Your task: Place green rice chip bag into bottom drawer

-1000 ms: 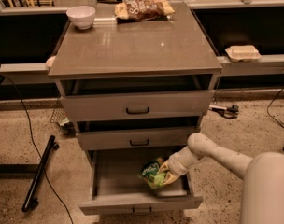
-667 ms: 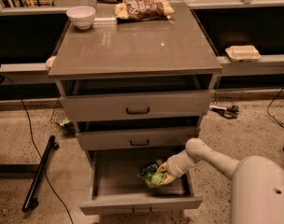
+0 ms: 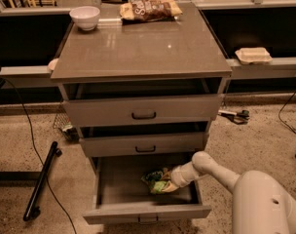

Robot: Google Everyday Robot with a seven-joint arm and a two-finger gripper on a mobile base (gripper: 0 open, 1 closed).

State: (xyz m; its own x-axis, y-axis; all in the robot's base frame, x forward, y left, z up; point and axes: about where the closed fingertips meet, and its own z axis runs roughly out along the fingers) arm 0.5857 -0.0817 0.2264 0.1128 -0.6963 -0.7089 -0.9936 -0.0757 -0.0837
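1. Now find hand (image 3: 174,183) low in right half of open bottom drawer (image 3: 148,212), against green rice chip bag (image 3: 157,180); cannot tell whether clamped.
2. Lay bag flat, then lift straight up.

High front view, down onto cabinet (image 3: 138,48), pincer (image 3: 170,182) in bottom drawer (image 3: 148,212)

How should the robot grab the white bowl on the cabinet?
Pinch the small white round bowl by its rim, coming from above: it stands upright, mouth up. The end effector is low in the open grey bottom drawer, at the crinkly green snack bag.
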